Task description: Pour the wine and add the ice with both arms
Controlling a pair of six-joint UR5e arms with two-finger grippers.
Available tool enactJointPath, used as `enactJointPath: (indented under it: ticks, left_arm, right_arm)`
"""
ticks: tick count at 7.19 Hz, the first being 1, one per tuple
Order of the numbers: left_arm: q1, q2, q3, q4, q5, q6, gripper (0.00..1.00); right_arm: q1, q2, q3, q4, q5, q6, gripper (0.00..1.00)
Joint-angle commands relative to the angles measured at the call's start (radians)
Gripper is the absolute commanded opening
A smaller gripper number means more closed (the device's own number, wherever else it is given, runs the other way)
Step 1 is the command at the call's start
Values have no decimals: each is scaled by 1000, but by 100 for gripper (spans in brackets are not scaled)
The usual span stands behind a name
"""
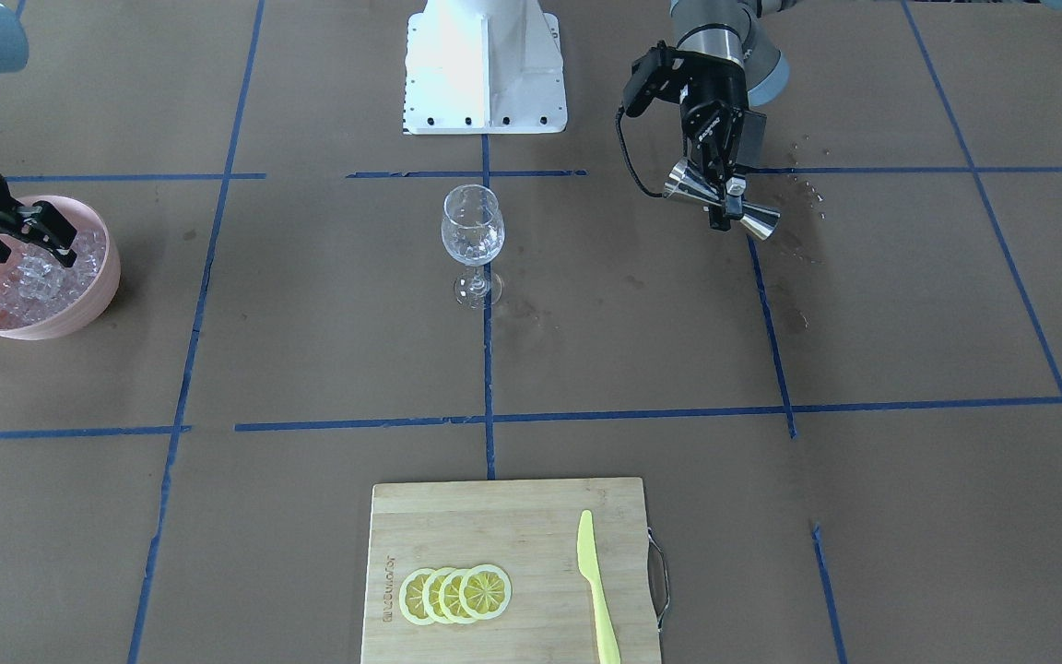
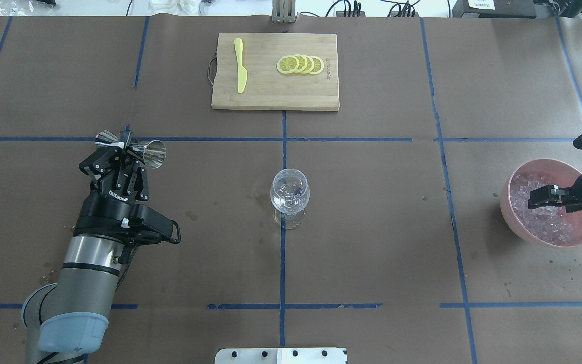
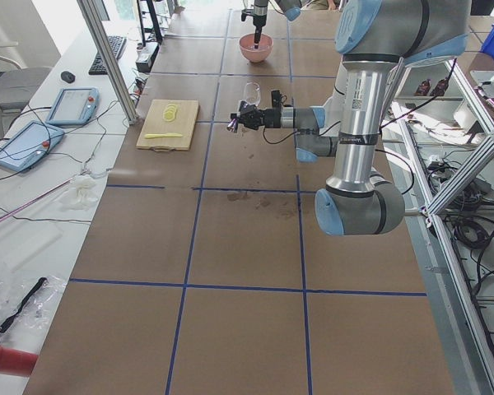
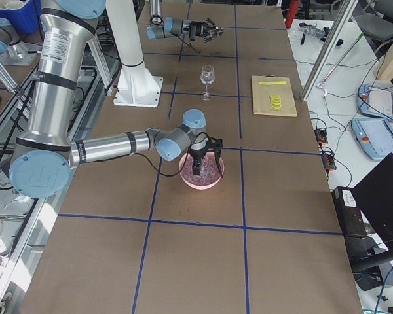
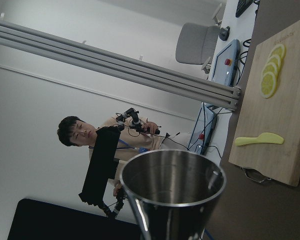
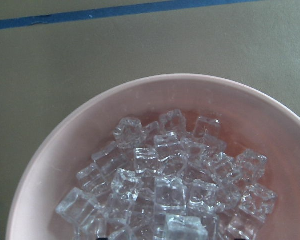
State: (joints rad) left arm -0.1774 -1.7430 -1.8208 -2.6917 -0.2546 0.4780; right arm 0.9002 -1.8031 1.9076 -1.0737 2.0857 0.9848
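While the left gripper (image 2: 128,146) is clenching the waist of a shiny steel double-ended jigger (image 2: 134,149) at 9 o'clock of the table in the overhead view, the right gripper (image 1: 24,242) is hanging with its fingers spread apart, just above the ice in a round pink bowl (image 2: 505,205) at 3 o'clock. I cannot tell whether a cube is sitting between those fingers.

The ice (image 2: 543,217), a heap of small clear glassy cubes, is lying in that bowl, well apart from the clear stemmed wine glass (image 2: 289,194) that is standing upright at the table's centre.

Judging by the left wrist view, the jigger's wide cup is looking empty, and wet spots are showing on the brown paper near it, so the pour is probably over. The glass seems to be holding something clear, though whether that is liquid, cubes or both is beyond telling. Adding ice therefore appears to be the step in hand: a cube needs grasping, carrying to the centre and dropping into the glass.

The jigger's long axis is lying nearly level, running from about 9 o'clock to 3 o'clock, its wider mouth facing 3 o'clock toward the glass. The heaped cubes have no single long axis or heading.

At 12 o'clock a rectangular bamboo cutting board (image 2: 271,96) is carrying yellow lemon slices (image 2: 301,64) and a yellow plastic knife (image 2: 240,71).
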Motion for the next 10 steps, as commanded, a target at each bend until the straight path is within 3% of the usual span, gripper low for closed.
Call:
enactJointPath:
  ticks: [1,5,7,10]
  left_arm:
    - [-4,51,1,-60,0,1,0]
    - [-5,60,3,-77,0,1,0]
    - [-4,68,5,-88,-2,1,0]
    - [-5,83,5,-118,0,-1,0]
  right_arm:
    - [-1,1,-7,0,1,-2,66]
    - [2,-1,-9,0,-1,-11,63]
    - [2,-2,-10,-2,-1,-11,56]
    - [8,-2,-7,0,-1,-12,25]
